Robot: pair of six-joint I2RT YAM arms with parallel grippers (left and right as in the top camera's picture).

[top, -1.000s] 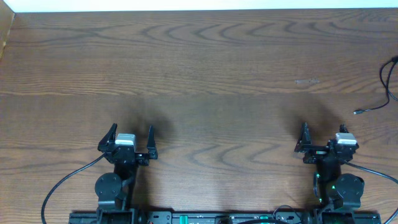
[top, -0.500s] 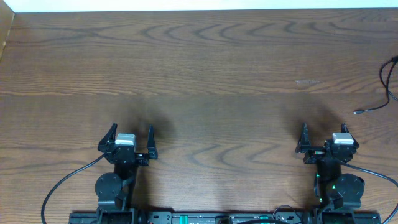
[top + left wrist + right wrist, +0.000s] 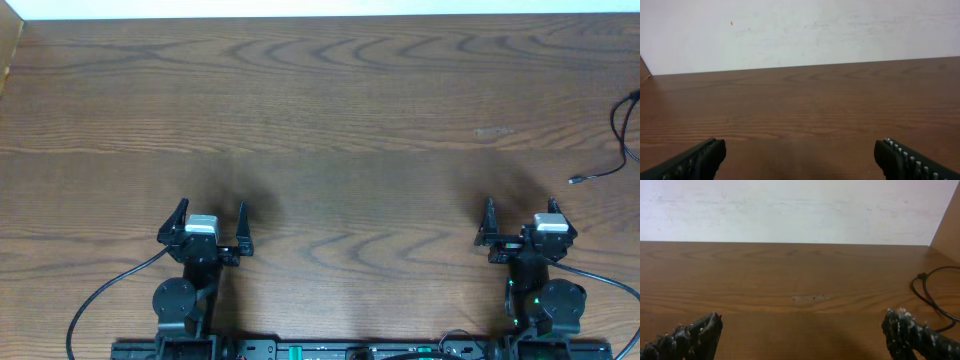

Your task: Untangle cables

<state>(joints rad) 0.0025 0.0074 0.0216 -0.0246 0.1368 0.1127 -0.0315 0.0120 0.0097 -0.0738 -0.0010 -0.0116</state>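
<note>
A thin black cable (image 3: 622, 140) lies at the far right edge of the table; its small plug end (image 3: 577, 180) points left and the rest runs out of view. It also shows in the right wrist view (image 3: 927, 292) as a loop at the right. My left gripper (image 3: 210, 218) is open and empty at the front left, far from the cable. My right gripper (image 3: 520, 212) is open and empty at the front right, a short way in front and left of the plug. In the wrist views both gripper pairs, left (image 3: 800, 155) and right (image 3: 802, 332), are spread wide over bare wood.
The dark wooden table (image 3: 330, 110) ends at a white wall at the back. A pale scuff mark (image 3: 493, 131) is on the wood right of centre. A wooden side panel (image 3: 947, 222) rises at the right. Thick arm cables trail at the front edge (image 3: 95, 305).
</note>
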